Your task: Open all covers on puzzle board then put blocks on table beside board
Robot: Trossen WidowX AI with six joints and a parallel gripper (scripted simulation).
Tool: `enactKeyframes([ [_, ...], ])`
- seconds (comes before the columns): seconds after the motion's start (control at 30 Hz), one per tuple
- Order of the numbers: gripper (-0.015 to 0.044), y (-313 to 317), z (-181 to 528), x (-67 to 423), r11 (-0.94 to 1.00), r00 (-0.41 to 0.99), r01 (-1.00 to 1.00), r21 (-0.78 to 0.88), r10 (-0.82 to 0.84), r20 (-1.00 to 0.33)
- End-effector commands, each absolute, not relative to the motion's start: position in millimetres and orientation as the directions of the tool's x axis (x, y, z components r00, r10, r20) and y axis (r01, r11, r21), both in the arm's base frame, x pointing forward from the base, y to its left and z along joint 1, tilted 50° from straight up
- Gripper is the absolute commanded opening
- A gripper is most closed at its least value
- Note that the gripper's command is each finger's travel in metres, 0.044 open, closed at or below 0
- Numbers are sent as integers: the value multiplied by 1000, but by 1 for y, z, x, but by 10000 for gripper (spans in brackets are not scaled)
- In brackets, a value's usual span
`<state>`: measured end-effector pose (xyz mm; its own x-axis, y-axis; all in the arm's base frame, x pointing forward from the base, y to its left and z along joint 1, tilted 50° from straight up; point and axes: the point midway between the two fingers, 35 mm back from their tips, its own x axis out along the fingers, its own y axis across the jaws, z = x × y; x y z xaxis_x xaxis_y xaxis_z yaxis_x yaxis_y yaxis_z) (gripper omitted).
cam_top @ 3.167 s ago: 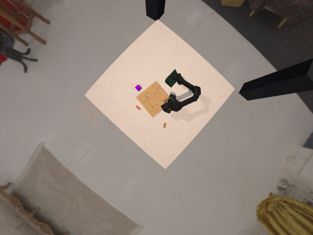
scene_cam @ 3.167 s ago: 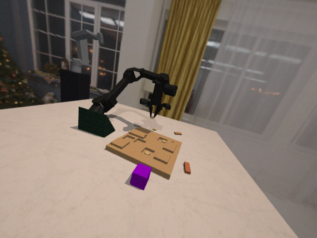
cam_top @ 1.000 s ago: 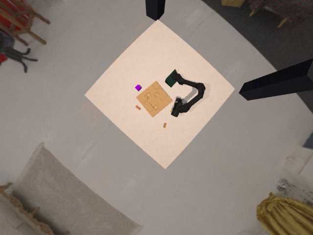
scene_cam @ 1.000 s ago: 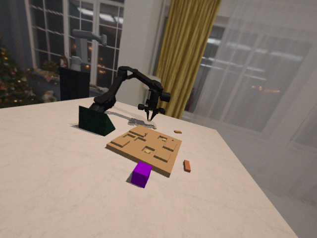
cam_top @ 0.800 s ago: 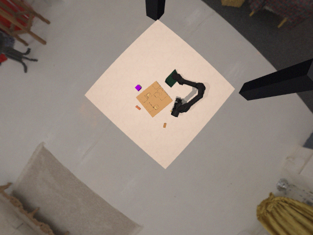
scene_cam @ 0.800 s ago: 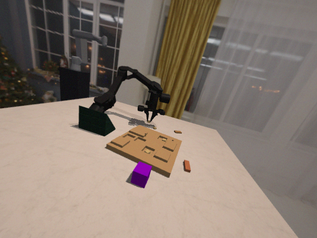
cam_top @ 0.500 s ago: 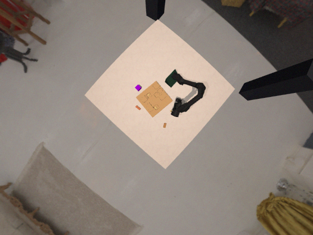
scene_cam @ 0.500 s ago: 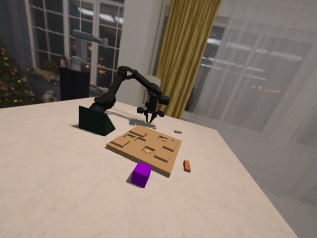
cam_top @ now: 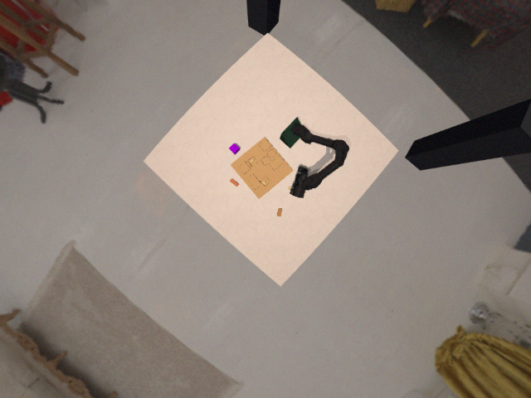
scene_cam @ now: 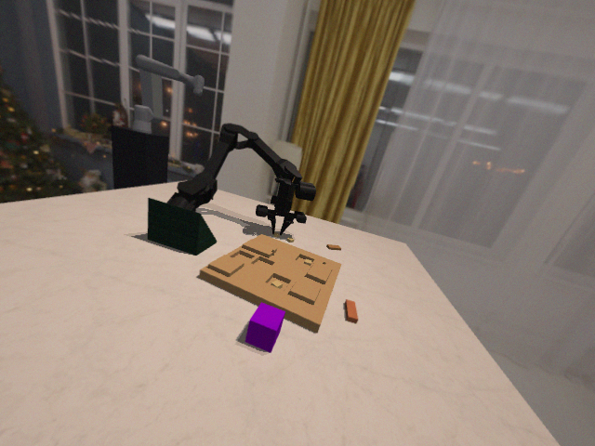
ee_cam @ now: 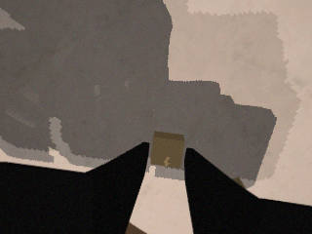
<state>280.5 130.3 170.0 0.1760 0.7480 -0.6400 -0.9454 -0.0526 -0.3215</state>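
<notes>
Table [scene_cam: 96, 335] holds tan block [ee_cam: 167, 148] between parted jaws.

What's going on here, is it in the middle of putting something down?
Yes, it looks so. The arm's end effector is low over the table just past the puzzle board, with a small tan block between its fingers. They stand slightly apart and are not clamping it. At least two wells seem to hold blocks. A purple cube lies beside the board.

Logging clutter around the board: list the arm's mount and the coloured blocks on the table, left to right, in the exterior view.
dark green wedge mount → purple cube → far orange block → near orange block
</notes>
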Motion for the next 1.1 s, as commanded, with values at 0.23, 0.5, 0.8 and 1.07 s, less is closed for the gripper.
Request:
enactKeyframes([
  [0.23,395,130,170,280,-55,175,-945,-322,748,-640],
  [0.5,440,114,182,279,-57,174,-946,-320,743,-646],
  [0.8,440,92,199,274,-57,173,-947,-317,741,-649],
  [1.07,440,75,216,267,-53,173,-947,-316,743,-646],
])
